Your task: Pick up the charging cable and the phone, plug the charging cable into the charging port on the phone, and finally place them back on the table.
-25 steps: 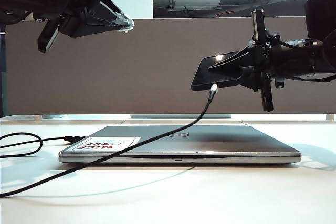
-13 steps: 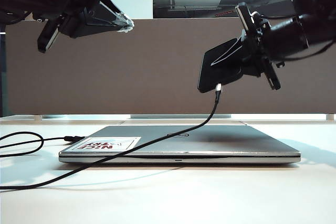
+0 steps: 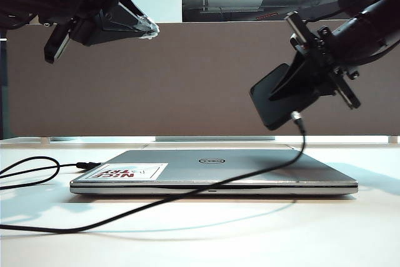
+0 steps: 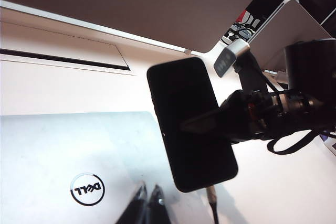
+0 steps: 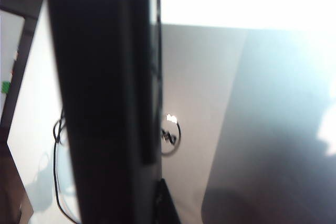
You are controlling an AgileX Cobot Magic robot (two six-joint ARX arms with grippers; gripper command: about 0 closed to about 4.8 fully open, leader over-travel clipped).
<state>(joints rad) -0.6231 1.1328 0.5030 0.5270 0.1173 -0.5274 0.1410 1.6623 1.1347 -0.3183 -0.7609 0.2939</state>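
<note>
The right tool (image 3: 294,85) hangs above the right end of the closed silver Dell laptop (image 3: 212,173), pinching the phone (image 3: 275,101) through its thickness; the phone is airborne and tilted, its lower short edge pointing down toward the laptop. The charging cable (image 3: 187,195) is already seated: its silver plug (image 3: 296,117) meets that lower edge at the charging port, which the plug itself covers. From there the cord drops over the near right part of the laptop lid, sweeps left across the counter (image 3: 250,236) and loops at the far left. The left tool (image 3: 149,28) is parked high at the upper left, well apart from phone and cable, its fingers (image 4: 147,205) pressed together on nothing. In the left wrist view the phone (image 4: 190,121) shows its dark face above the lid, with the plug (image 4: 212,196) at its near end. The right wrist view is filled by the blurred edge of the phone (image 5: 105,93). Judged from this, picking up and plugging are complete and the step in hand is the final placement. The next move calls for lowering the phone flat onto a bare part of the counter or the lid, without straining the plug, then spreading the right tool and withdrawing clear of the cord.
</note>
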